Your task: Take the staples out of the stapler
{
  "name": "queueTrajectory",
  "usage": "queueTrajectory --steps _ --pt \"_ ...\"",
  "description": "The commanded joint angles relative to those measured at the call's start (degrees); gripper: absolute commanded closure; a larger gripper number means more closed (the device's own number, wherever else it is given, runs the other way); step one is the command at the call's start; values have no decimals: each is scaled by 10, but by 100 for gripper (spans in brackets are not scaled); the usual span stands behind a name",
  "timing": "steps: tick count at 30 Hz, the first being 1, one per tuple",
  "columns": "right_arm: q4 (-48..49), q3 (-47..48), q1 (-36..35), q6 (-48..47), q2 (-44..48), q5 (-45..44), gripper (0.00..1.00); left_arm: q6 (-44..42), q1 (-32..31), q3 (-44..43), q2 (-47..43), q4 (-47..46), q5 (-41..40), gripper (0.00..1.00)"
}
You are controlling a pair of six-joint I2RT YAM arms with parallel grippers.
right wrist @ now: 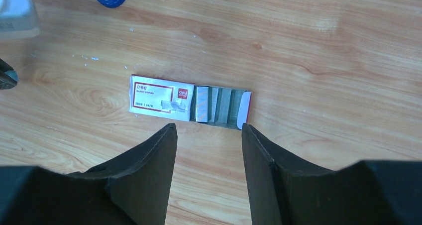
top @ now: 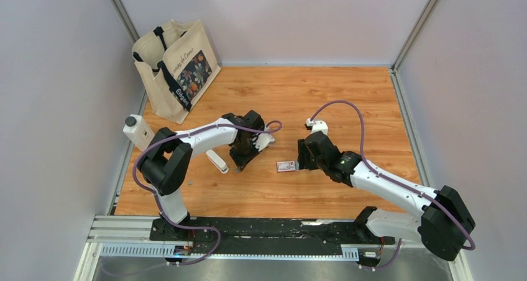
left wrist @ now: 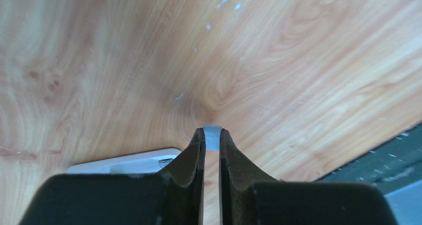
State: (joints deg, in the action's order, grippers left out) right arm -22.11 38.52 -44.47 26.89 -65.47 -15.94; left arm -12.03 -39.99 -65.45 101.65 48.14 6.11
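Stapler: pale bar, lay flat on the table, just left of the left gripper. Left gripper: pinched a small grey strip. Right gripper: stood spread above the opened staple box.

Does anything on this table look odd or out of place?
Only the red-and-white staple box: its tray is slid halfway out, leaving the staples exposed just ahead of the open right gripper.

The staple box lay centrally on the table (staples in its open end); a tote bag stood far left, a bottle before it.
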Motion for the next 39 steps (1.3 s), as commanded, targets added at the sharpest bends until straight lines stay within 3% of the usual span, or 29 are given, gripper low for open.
queueTrajectory --steps 1,7,10,12,14,18,19,20,21,22,23,26,39 --pt "7 39 2 -15 13 -1 46 -19 -2 -96 -51 53 75 89" --pt "1 87 3 -36 47 52 43 -27 16 -295 -72 150 182 88" --pt "5 116 3 -44 70 101 41 15 47 -369 -80 163 298 88" --pt "2 132 3 -49 87 122 39 55 71 -362 -94 110 414 88" --pt "6 153 3 -50 99 151 38 148 103 -333 -122 47 509 88" --pt "32 175 3 -47 137 229 36 323 129 -217 -163 -207 616 86" --pt "47 178 3 -43 141 250 36 413 132 -195 -179 -262 631 86" --pt "56 183 3 -40 146 260 36 466 132 -146 -184 -391 651 85" --pt "65 185 3 -29 153 272 36 522 131 -121 -189 -465 655 85" --pt "86 187 3 -23 156 299 36 635 132 -99 -196 -540 656 84" --pt "96 190 3 -16 159 311 36 685 131 -65 -196 -664 658 84" --pt "116 194 3 7 161 327 37 808 132 -34 -192 -809 656 84" --pt "164 211 8 39 134 345 41 825 131 -7 -225 -822 659 84"
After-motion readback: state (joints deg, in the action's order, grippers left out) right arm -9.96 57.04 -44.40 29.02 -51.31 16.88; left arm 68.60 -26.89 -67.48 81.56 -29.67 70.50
